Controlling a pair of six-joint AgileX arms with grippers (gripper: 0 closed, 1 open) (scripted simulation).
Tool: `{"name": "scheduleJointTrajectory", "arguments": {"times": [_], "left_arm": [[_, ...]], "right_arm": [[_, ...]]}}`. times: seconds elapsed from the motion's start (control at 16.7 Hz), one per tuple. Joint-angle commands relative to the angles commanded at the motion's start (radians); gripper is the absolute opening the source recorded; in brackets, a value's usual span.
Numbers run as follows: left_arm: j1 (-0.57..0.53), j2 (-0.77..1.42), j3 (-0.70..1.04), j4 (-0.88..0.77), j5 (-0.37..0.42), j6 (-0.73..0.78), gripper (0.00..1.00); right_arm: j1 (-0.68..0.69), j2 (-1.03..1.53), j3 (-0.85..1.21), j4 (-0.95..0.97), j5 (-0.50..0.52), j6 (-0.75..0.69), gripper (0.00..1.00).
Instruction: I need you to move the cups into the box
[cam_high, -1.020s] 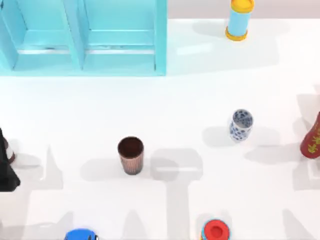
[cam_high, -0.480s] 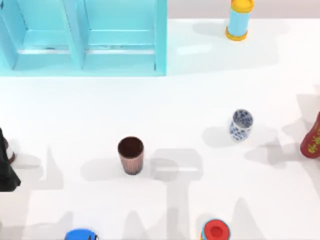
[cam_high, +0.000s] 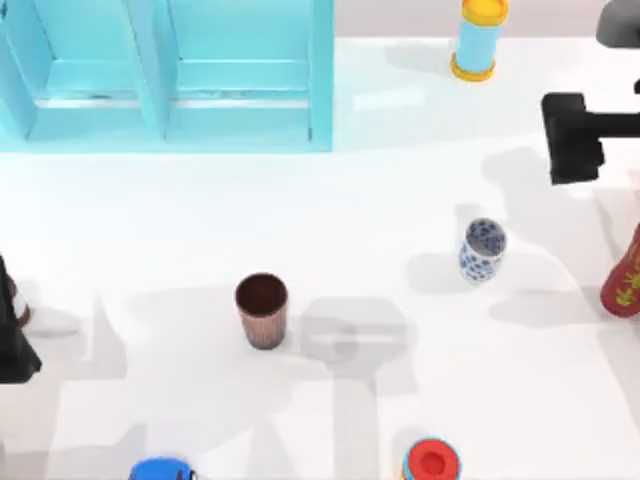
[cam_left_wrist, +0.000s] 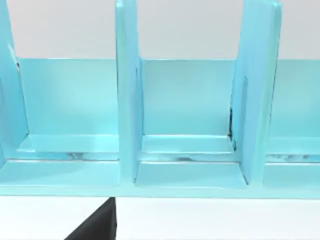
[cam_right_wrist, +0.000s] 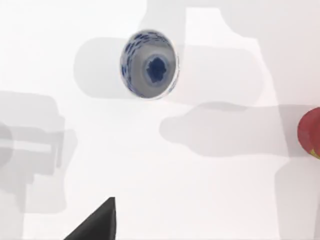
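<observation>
Since the earlier frames the right arm has been brought into the top view at the right edge, its dark gripper (cam_high: 572, 137) now seen above the far right part of the bench (cam_high: 420, 180); whether its fingers are spread or pressed together cannot be told. The cups have not been moved. The white cup with the blue pattern (cam_high: 482, 250) is seen upright on the right half of the bench, nearer the viewer than that gripper and apart from it; in the right wrist view the same cup (cam_right_wrist: 148, 64) is looked into from above, a blue mark showing at its bottom. The reddish-brown cup (cam_high: 262, 309) stands upright left of centre, well apart from the white one.

The light-blue box (cam_high: 165, 75), split by upright dividers, lies at the far left corner, with no cup in it. At the left edge a dark part of the left arm (cam_high: 12, 335) is parked; the state of its gripper cannot be told. A red bottle with yellow markings (cam_high: 623, 280), which cannot be read, stands at the right edge. A light-blue cylinder with yellow ends (cam_high: 478, 38) stands at the far edge.
</observation>
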Motion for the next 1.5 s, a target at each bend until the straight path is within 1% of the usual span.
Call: {"name": "scheduleJointTrajectory", "arguments": {"times": [0.3, 0.48, 0.6, 1.02, 1.14, 1.38, 1.5], "left_arm": [[0.000, 0.000, 0.000, 0.000, 0.000, 0.000, 1.00], [0.000, 0.000, 0.000, 0.000, 0.000, 0.000, 1.00], [0.000, 0.000, 0.000, 0.000, 0.000, 0.000, 1.00], [0.000, 0.000, 0.000, 0.000, 0.000, 0.000, 1.00], [0.000, 0.000, 0.000, 0.000, 0.000, 0.000, 1.00], [0.000, 0.000, 0.000, 0.000, 0.000, 0.000, 1.00], [0.000, 0.000, 0.000, 0.000, 0.000, 0.000, 1.00]], "right_arm": [[0.043, 0.409, 0.351, -0.205, 0.015, 0.094, 1.00], [0.055, 0.545, 0.470, -0.260, 0.023, 0.131, 1.00], [0.059, 0.581, 0.502, -0.271, 0.025, 0.143, 1.00], [0.055, 0.584, 0.486, -0.253, 0.025, 0.141, 1.00], [0.057, 0.591, 0.432, -0.196, 0.025, 0.141, 1.00], [0.062, 0.622, 0.277, 0.005, 0.025, 0.146, 1.00], [0.063, 0.634, 0.215, 0.072, 0.026, 0.147, 1.00]]}}
